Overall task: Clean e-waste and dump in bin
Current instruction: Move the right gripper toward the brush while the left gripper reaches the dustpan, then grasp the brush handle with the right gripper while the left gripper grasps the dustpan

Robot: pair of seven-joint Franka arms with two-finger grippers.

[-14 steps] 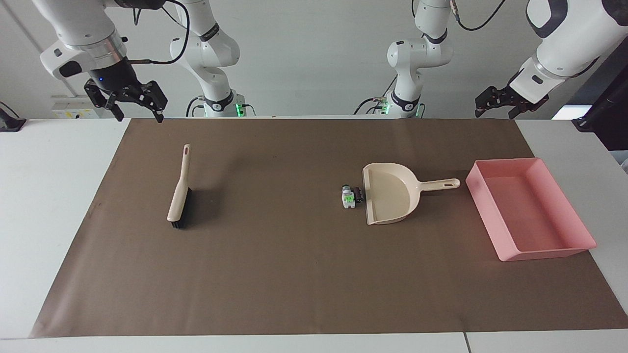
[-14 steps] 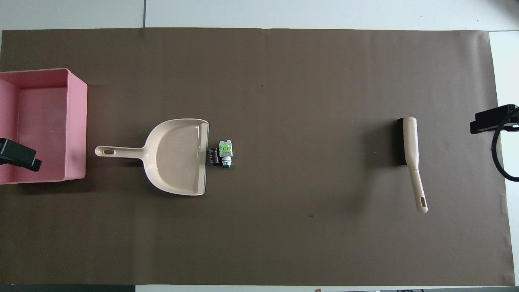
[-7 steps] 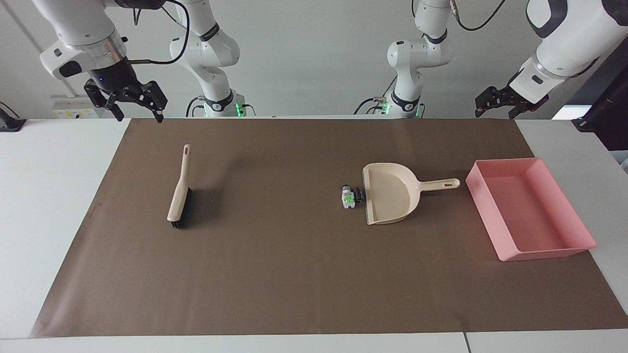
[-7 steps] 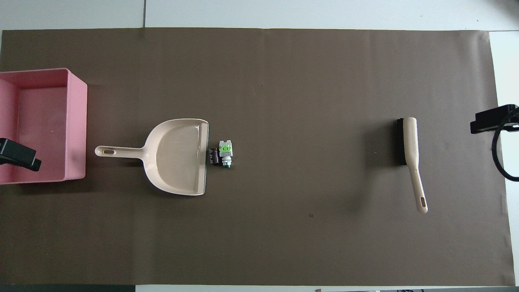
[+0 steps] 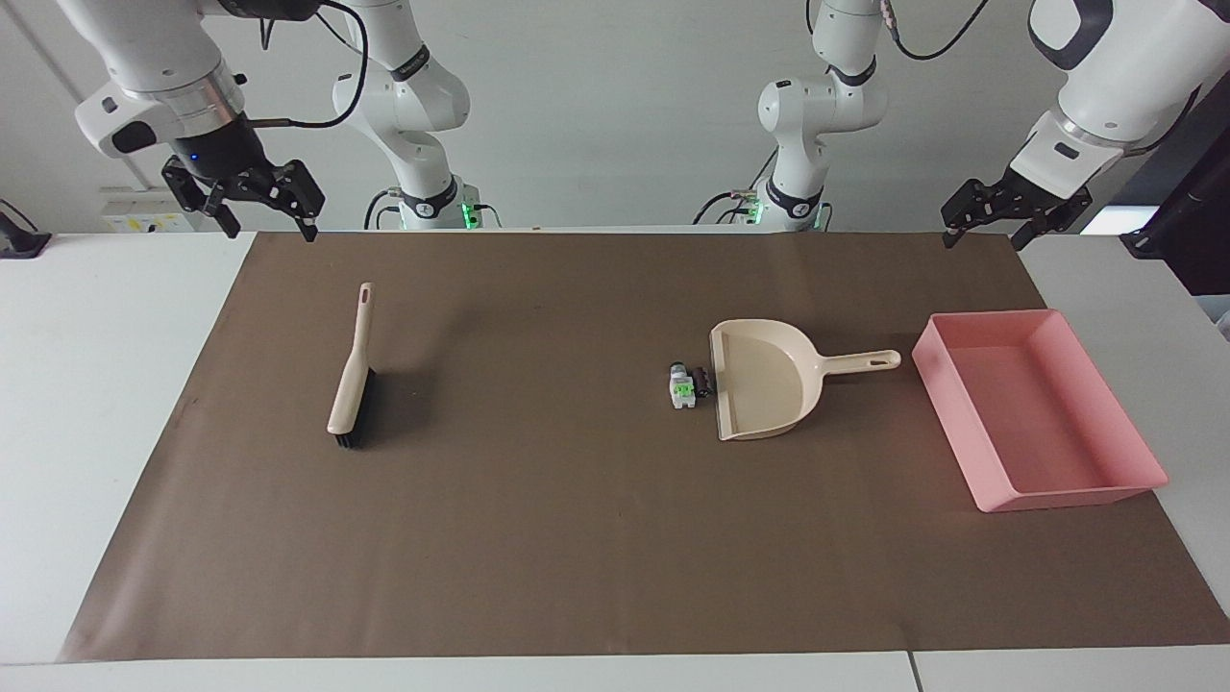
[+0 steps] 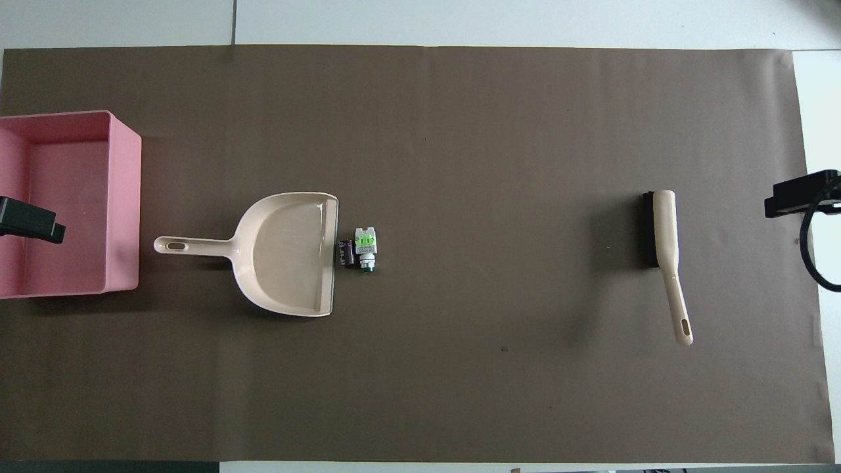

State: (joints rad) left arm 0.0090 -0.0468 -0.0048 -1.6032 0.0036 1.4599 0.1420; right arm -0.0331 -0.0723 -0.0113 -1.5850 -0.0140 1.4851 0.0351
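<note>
The e-waste point(image 5: 684, 383), a white piece marked green with a grey cylinder end plus a black block, is seen touching the dustpan point(image 5: 764, 380) mouth. The pink bin point(image 5: 1038, 408) is placed toward the left arm's end. Both the left gripper point(image 5: 990, 226) and right gripper point(image 5: 267, 216) are held raised, spread wide, with nothing grasped.

White jointed arms, black cables, black pincers, green base lights.

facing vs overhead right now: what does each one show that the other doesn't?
Facing only: much of both arms, with the right gripper and left gripper raised and open at the robots' edge of the mat, holding nothing.
Overhead only: no extra object; both views show the small black block as a separate piece between the dustpan lip and the white piece.
Both: brush, dustpan, e-waste at its lip, empty bin.
</note>
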